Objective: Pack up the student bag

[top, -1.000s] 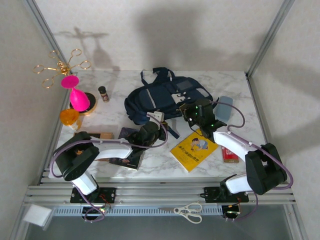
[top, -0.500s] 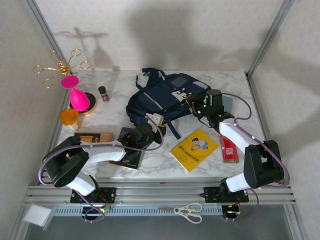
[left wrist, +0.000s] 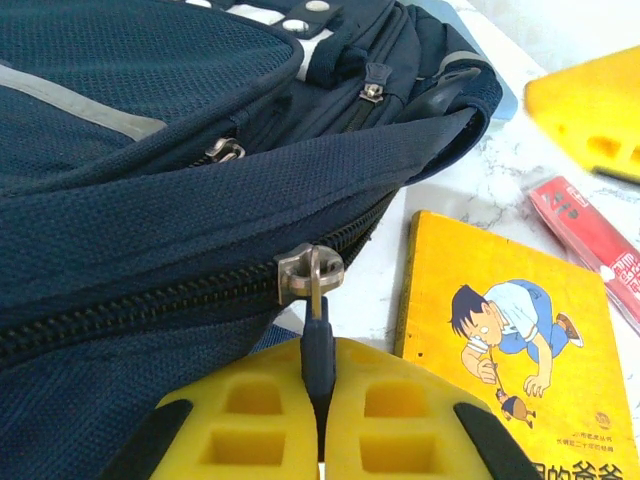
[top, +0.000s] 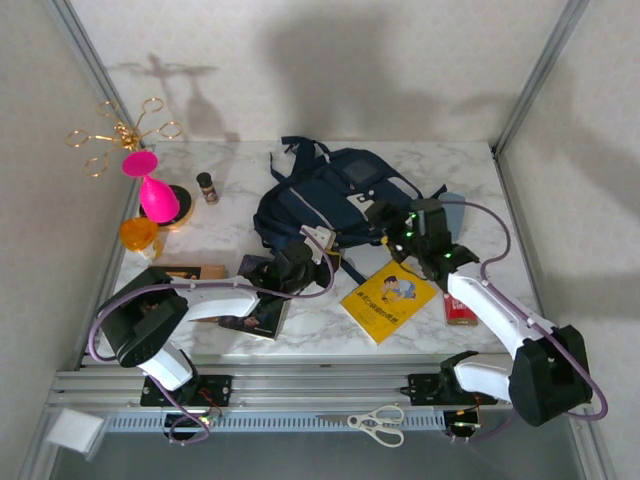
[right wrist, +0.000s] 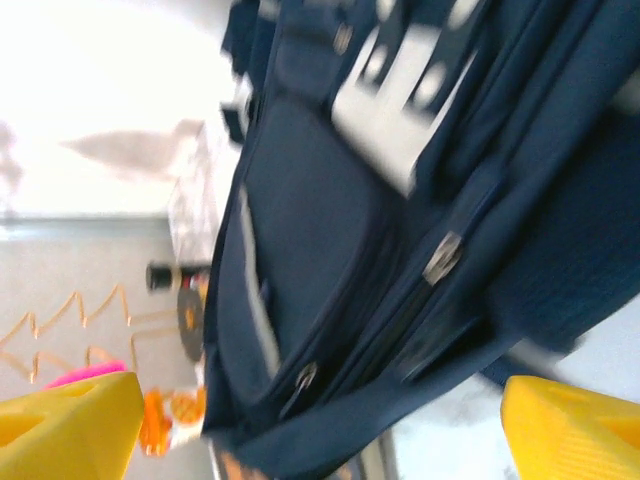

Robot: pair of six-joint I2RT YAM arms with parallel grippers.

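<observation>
The student bag [top: 330, 195], navy with grey-white patches, lies at the back middle of the marble table. My left gripper [top: 303, 262] is at its near edge. In the left wrist view the yellow fingers [left wrist: 250, 420] are shut on the dark zipper pull [left wrist: 318, 345], which hangs from a metal slider [left wrist: 310, 272] on the bag [left wrist: 150, 130]. My right gripper [top: 392, 222] is at the bag's right side. Its fingers [right wrist: 70, 420] stand wide apart with nothing between them, and the blurred bag [right wrist: 330, 230] with its zippers lies just beyond.
A yellow picture book [top: 388, 297] and a red box [top: 460, 308] lie near the right arm. A dark book [top: 258, 312] lies under the left arm. At the left are a wooden box [top: 185, 272], an orange cup [top: 138, 233], a pink vase [top: 155, 195], a small bottle [top: 207, 186] and a gold rack [top: 120, 130].
My right gripper has opened, let go of the bag's right side and drawn back a little. The bag has shifted and settled. My left gripper stays shut on the zipper pull.
</observation>
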